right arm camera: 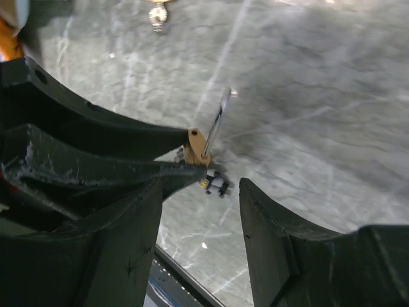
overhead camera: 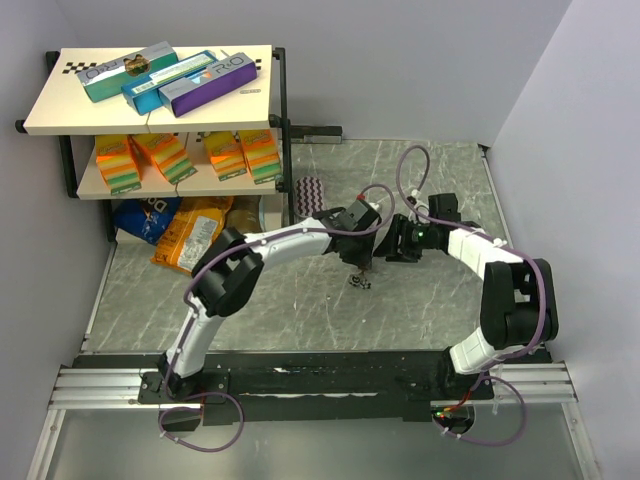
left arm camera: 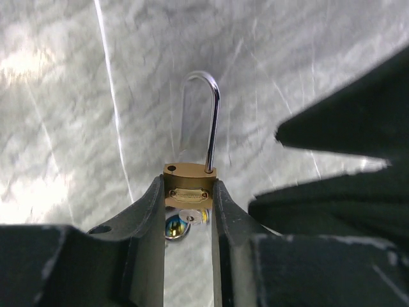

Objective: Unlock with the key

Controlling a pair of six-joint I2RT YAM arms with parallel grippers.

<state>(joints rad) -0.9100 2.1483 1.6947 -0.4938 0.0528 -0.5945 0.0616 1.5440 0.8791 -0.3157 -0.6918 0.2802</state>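
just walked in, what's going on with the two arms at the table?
The left end effector is clamped on a small brass padlock, holding it above the table. The shackle has one leg out of the body, so the lock looks open. The key hangs at the padlock's underside, apparently in the keyhole. The right end effector is open next to the key, gripping nothing.

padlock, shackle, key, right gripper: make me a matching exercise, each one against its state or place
Things:
1 padlock
2 shackle
3 key
4 right gripper

States or places:
a open, holding nothing
b just under the padlock
c free leg out of its hole
d clamped in the left gripper

Pairs: 1-d, 2-c, 3-b, 4-a
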